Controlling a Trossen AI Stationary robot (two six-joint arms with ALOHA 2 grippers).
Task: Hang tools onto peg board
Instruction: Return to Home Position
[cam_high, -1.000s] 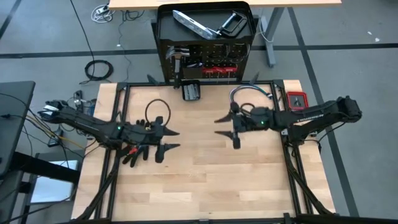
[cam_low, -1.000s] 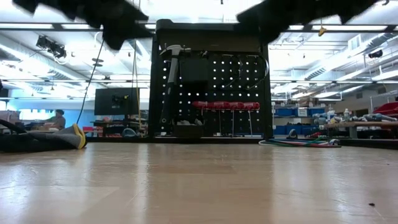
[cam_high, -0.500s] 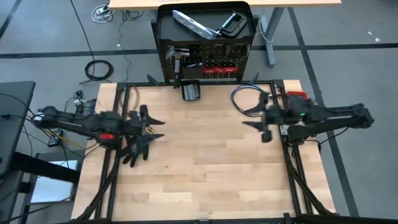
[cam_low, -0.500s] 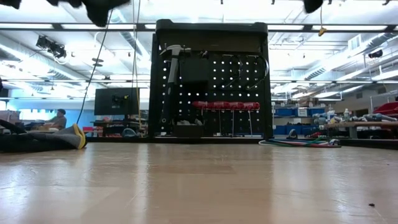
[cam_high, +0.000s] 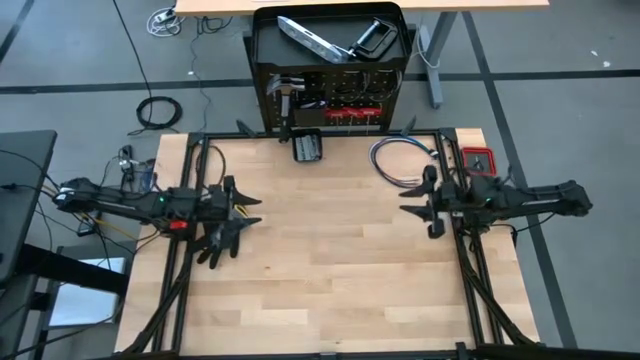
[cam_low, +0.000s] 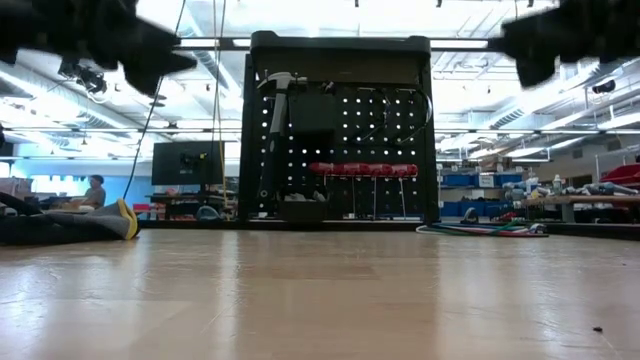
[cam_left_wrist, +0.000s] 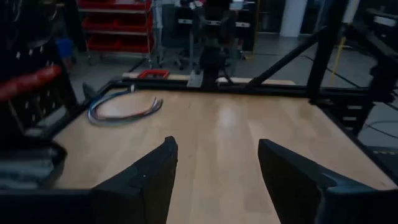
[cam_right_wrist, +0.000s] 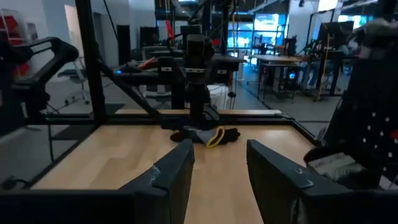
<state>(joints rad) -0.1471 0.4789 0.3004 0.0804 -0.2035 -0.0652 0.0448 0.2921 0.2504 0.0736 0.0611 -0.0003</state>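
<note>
- The left gripper (cam_high: 255, 210) is above the left part of the desk (cam_high: 330, 270), close to the black work glove (cam_high: 213, 243)
- Its fingers (cam_left_wrist: 149, 183) are spread wide apart and hold nothing; only the bare wood shows between them
- The right gripper (cam_high: 412, 203) is above the right edge of the desk, near the bundle of blue-white cables (cam_high: 398, 160)
- Its fingers (cam_right_wrist: 173, 174) are also apart, with a clear gap, and they touch nothing
- The two grippers point toward each other across the desk, well apart
- The peg board (cam_low: 385, 125) stands upright behind the far edge of the desk
- On it hang a hammer (cam_low: 272, 130) at the left side and a row of red-handled drivers (cam_low: 362, 169) lower, in the middle
- In the tray (cam_high: 262, 40) on top of the stand lie a long grey metal piece (cam_high: 308, 37) and a grey C-clamp (cam_high: 372, 38)
- A small black box (cam_high: 307, 147) sits on the desk just in front of the peg board
</note>
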